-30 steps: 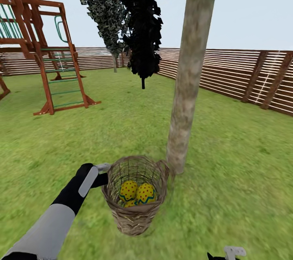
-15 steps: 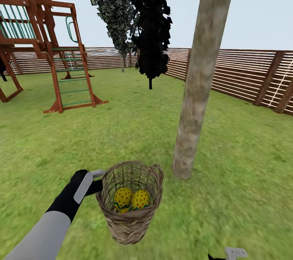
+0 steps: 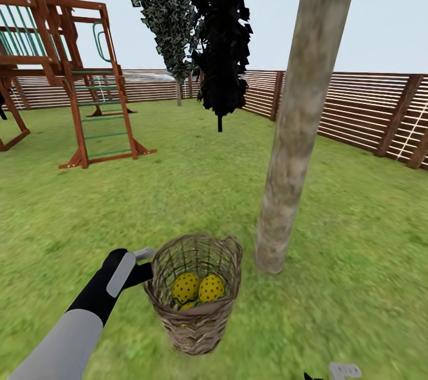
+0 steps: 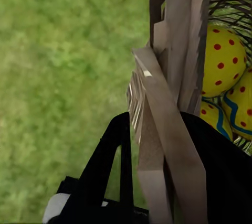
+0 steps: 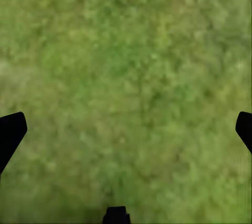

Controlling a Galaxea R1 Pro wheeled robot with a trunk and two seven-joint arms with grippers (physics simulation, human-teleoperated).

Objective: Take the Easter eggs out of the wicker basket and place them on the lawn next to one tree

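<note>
You have the left tool (image 3: 144,264) clamped on the rim of the wicker basket (image 3: 196,314); in the left wrist view one dark finger (image 4: 118,166) sits outside the woven wall and the other inside. The basket is carried just beside the tree (image 3: 297,124), near the foot of its trunk; whether it rests on the lawn (image 3: 356,237) or hangs just off it you cannot tell. The Easter eggs (image 3: 199,290) are all in the basket, two plain in the head view and a third peeking out under them, so none is placed yet: judged from this, the carry to the tree is about done and all three take-outs are left. The right tool (image 5: 126,129) is held apart with nothing in it, fingertips wide at the edges of its wrist view, pointing down at bare grass. Textures: basket is coarse brown open weave, round, tapering to the base; eggs are smooth glossy yellow with red dots and a blue zigzag band; trunk is straight, thick, mottled grey-brown; grass is flat, patchy green.
</note>
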